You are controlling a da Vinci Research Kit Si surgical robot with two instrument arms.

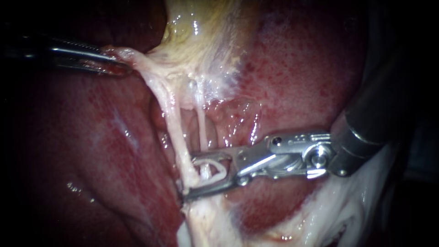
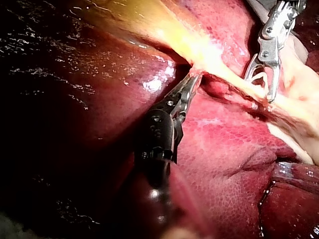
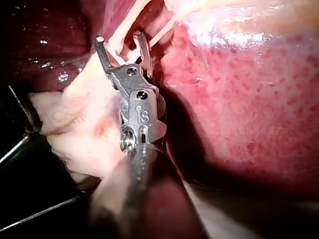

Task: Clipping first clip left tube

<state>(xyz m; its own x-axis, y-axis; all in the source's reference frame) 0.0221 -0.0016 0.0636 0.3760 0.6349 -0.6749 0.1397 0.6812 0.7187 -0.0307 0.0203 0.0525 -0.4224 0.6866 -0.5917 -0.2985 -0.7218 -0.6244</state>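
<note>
The right instrument (image 1: 194,177) is bright silver with round screws (image 1: 275,141) and a grey shaft (image 1: 370,123), the left instrument (image 1: 120,66) slim and dark.

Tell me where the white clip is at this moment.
In the endoscope view the white clip sits low in the middle, held between the jaws of the right instrument, at the pale tubes running down from the gallbladder.
</note>
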